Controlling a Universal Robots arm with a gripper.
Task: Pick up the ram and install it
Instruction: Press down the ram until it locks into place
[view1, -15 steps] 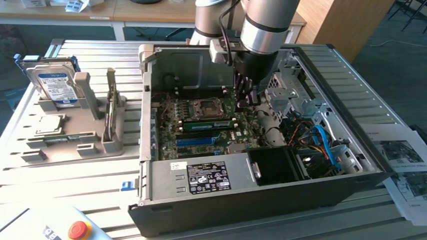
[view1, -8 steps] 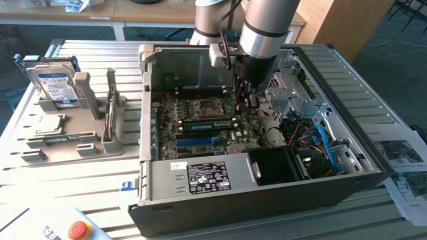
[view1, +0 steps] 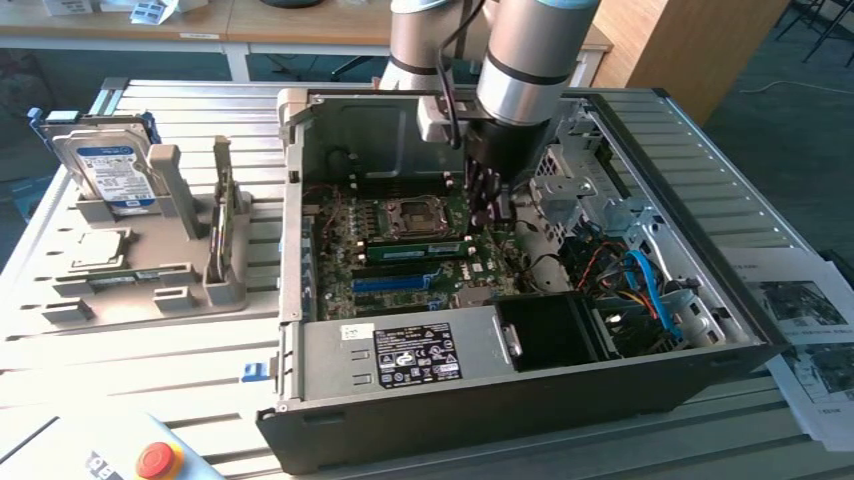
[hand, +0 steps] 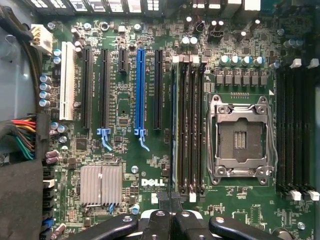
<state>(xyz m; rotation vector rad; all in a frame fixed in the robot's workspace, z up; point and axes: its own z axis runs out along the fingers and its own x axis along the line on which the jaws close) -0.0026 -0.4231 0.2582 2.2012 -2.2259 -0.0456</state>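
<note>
The ram (view1: 414, 249) sits edge-up in a slot on the motherboard (view1: 400, 285) inside the open computer case (view1: 534, 400), just beside the empty processor socket (view1: 407, 217). In the wrist view the ram (hand: 174, 125) appears as a thin strip running straight away from the gripper (hand: 172, 207), whose fingers are pressed together at its near end with nothing between them. A long blue slot (hand: 140, 92) lies parallel, a few slots away. A hard drive (view1: 110, 175) stands in the grey holder (view1: 147, 290) outside the case.
</note>
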